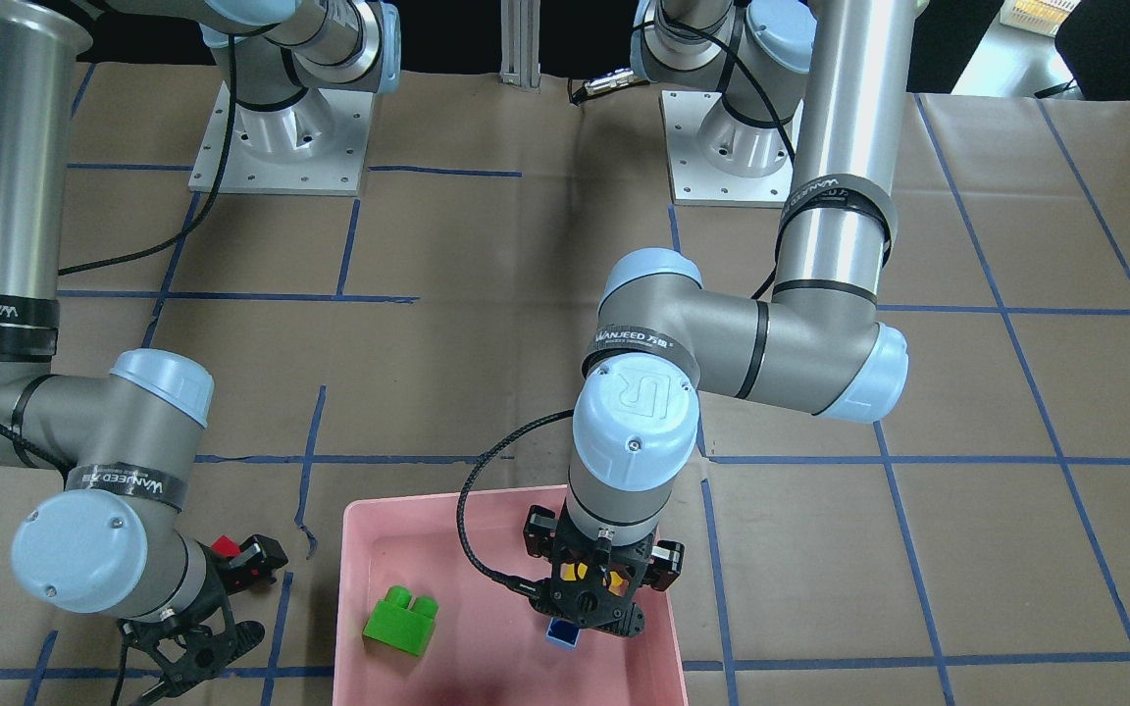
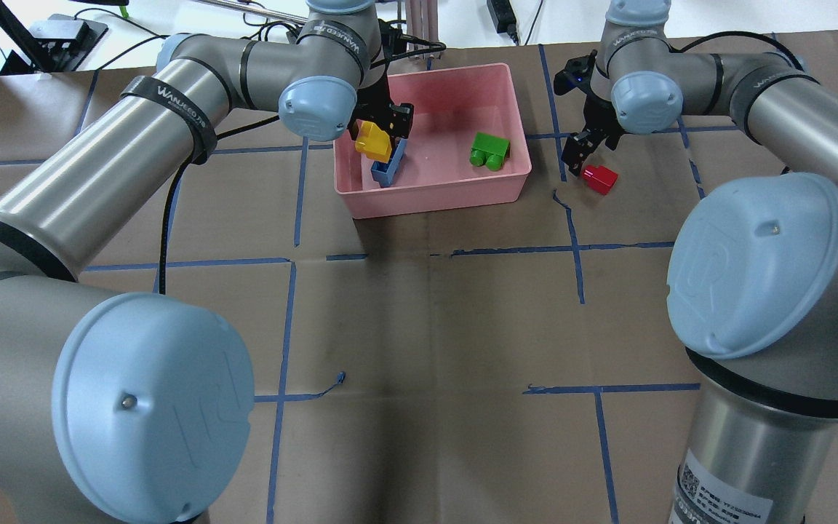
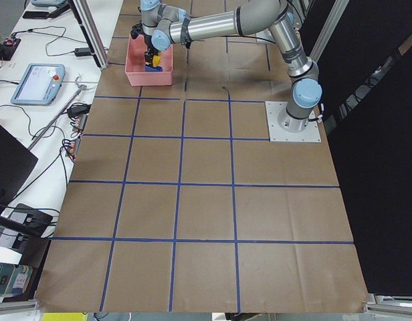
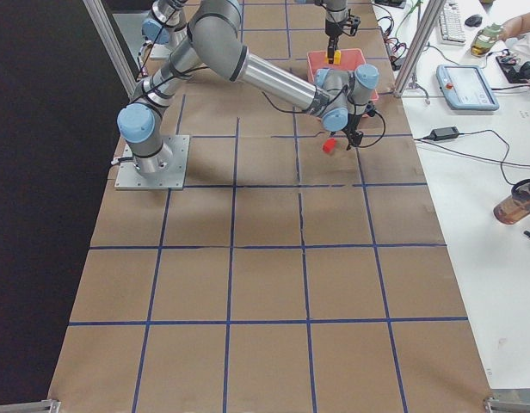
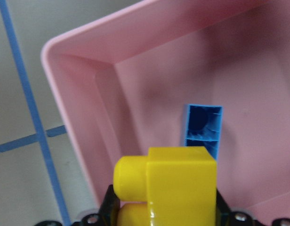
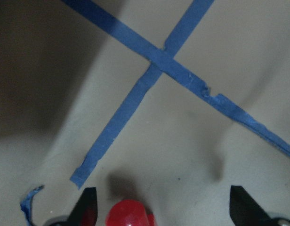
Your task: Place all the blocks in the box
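The pale pink box [image 2: 433, 195] stands at the table's far middle. The green block [image 2: 489, 151] lies in its right part, and the blue block [image 2: 388, 169] stands tilted near its left wall. My left gripper [image 2: 382, 131] is opening to let go of the yellow block [image 5: 175, 181] above the box, just over the blue block [image 5: 203, 129]. The red block [image 2: 599, 179] sits on the table right of the box. My right gripper [image 6: 164, 207] is open and hangs over the red block [image 6: 131, 213], which shows low between the fingers, nearer one finger [image 6: 86, 205].
Brown paper with blue tape lines [image 2: 579, 247] covers the table. The two arm bases [image 1: 276, 137] stand on plates at the robot's side. Both arms reach far across, one on each side of the box [image 1: 354, 588].
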Robot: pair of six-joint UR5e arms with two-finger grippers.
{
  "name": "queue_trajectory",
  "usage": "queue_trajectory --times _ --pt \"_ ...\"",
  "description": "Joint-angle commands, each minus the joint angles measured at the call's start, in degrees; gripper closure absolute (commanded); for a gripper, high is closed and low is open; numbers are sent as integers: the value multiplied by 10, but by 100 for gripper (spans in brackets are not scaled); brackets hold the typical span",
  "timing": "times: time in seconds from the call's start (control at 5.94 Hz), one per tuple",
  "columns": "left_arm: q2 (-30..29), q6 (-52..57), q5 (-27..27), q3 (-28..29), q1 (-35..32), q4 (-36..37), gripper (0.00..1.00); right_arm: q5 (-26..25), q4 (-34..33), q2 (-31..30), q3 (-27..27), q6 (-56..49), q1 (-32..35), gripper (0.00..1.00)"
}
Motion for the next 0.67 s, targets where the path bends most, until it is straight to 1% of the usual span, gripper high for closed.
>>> queue_trajectory --times 0.0,0.17,0.34,0.51 --pt "32 0 1 -10 9 -26 1 -2 -9 -3 7 1 -1 33" --pt "70 0 2 -17 13 -89 1 -2 -5 -6 5 1 -1 44" --pt "120 0 3 -36 13 -146 1 -2 -1 -14 10 1 -1 45" --pt "178 0 3 -70 12 -179 1 -1 19 -19 10 1 -1 44"
